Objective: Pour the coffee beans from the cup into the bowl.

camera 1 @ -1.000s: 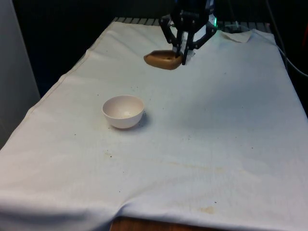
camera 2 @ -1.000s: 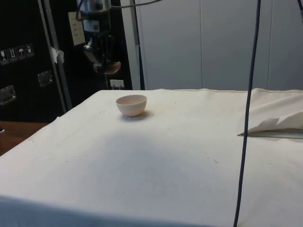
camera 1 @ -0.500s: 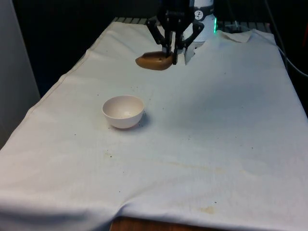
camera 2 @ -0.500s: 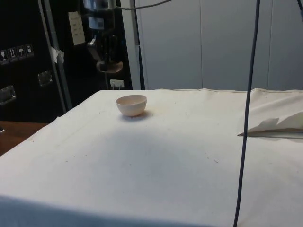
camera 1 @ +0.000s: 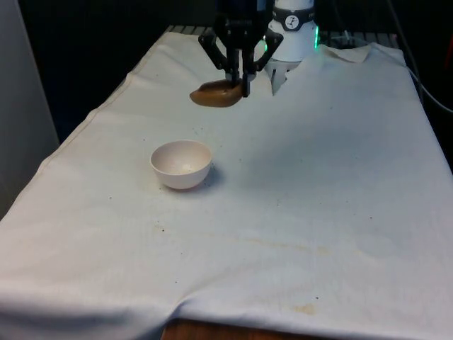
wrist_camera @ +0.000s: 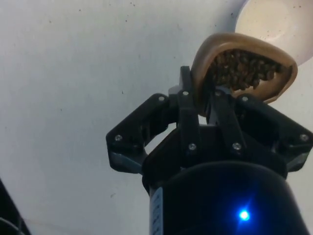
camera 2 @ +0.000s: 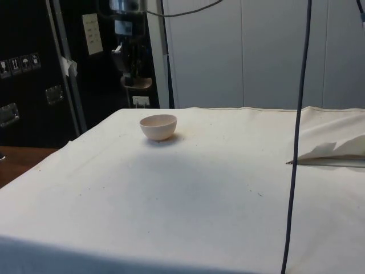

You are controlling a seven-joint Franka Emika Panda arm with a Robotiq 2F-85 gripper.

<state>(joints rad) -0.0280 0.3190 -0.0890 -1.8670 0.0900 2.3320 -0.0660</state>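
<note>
Above the cloth, tool (camera 1: 239,79) clamped on brown cup (camera 1: 214,93) of coffee beans (wrist_camera: 242,68), white bowl (camera 1: 181,164) apart

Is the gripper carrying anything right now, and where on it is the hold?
Yes: the gripper holds the brown cup of coffee beans, pinched at its rim wall, one finger inside and one outside.

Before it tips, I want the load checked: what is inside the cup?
Coffee beans heaped in the brown cup, gripper pinching its rim. The cup's bottom is hidden beneath them.
</note>
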